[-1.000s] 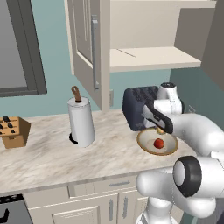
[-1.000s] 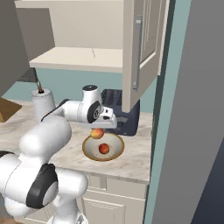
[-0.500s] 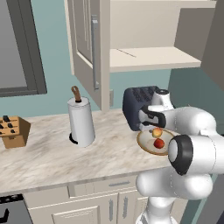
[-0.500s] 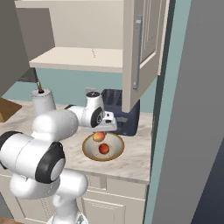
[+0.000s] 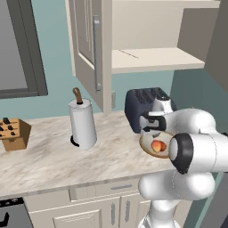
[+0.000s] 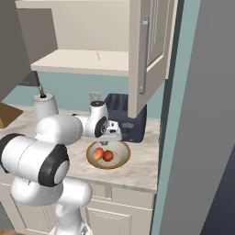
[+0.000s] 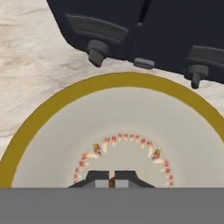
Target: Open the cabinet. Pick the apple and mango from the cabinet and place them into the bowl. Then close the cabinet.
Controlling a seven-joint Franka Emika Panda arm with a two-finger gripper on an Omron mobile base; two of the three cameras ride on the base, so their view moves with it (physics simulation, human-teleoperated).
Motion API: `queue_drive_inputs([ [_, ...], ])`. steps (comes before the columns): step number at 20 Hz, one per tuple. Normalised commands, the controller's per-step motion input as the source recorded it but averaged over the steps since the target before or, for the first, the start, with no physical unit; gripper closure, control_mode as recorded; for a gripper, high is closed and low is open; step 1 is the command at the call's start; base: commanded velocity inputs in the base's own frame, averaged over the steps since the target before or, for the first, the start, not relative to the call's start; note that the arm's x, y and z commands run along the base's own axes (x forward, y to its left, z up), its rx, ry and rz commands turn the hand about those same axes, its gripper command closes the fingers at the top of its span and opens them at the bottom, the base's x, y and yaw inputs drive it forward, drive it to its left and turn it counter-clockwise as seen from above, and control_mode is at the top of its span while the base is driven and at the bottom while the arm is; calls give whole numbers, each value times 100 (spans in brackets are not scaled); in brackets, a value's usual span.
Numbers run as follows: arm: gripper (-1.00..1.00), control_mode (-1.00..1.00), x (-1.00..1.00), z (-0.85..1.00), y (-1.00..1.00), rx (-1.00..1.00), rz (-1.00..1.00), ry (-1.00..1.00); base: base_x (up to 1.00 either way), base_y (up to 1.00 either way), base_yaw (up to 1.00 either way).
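Marble-patterned surface carrying bowl, apple and mango resting inside. Pincer poised just above, fingertips pressed narrow, nothing held. Cabinet doors open, awaiting closing.

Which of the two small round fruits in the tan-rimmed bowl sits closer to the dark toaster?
The red apple: it lies on the side of the bowl nearer the toaster; the yellow-orange mango lies farther left.

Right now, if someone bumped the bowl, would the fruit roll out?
Probably not. The apple and mango are round, so they would likely roll, but they rest side by side low inside the bowl, whose raised rim should stop them.
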Motion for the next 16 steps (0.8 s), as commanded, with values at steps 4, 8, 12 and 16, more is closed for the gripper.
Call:
queue_drive_inputs([
  [4, -100, -100, 0, -3, 0, 0, 0, 0, 0, 0, 0],
  [8, -100, -100, -51, 82, 0, 0, 0, -24, 0, 0, 0],
  [12, -100, -100, -89, 100, 18, 0, 0, -37, 0, 0, 0],
  [16, -100, -100, -100, 100, 39, 0, 0, -33, 0, 0, 0],
])
